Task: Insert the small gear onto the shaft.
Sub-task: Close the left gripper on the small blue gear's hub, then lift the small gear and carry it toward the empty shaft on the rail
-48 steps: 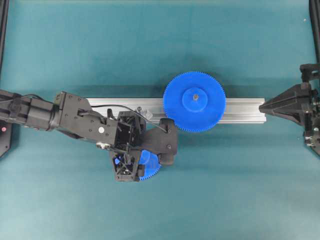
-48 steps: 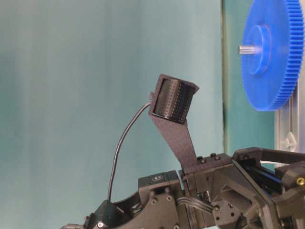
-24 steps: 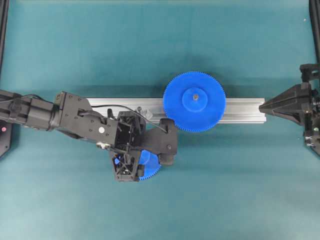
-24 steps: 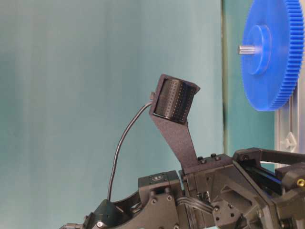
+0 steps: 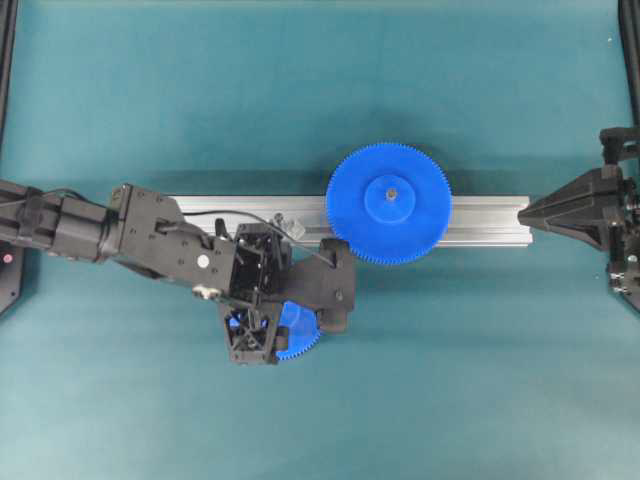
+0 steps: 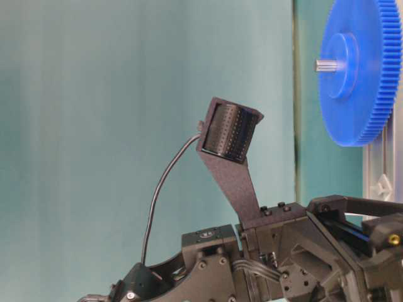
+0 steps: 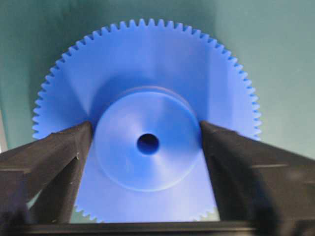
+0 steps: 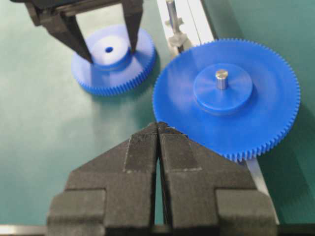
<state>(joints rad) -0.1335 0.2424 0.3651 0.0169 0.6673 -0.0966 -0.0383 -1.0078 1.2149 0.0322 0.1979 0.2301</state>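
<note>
Overhead, left hand (image 5: pixel 262 335) sits over the small gear (image 5: pixel 298 335), which lies flat on the teal surface (image 5: pixel 450 380) just below the aluminium rail (image 5: pixel 480 220); the large gear (image 5: pixel 389 203) sits on the rail, and right hand (image 5: pixel 535 212) rests at the rail's right end. From the left wrist, both fingers (image 7: pixel 59 147) flank the gear's raised hub, touching or nearly so; a firm grip cannot be confirmed. From the right wrist, right hand's jaws are pressed together, and the shaft (image 8: pixel 171 14) stands upright on the rail, bare, beside the small gear.

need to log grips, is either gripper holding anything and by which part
The left gripper has its fingers against the small gear's raised hub; a firm grip cannot be told. The right gripper holds nothing.
</note>
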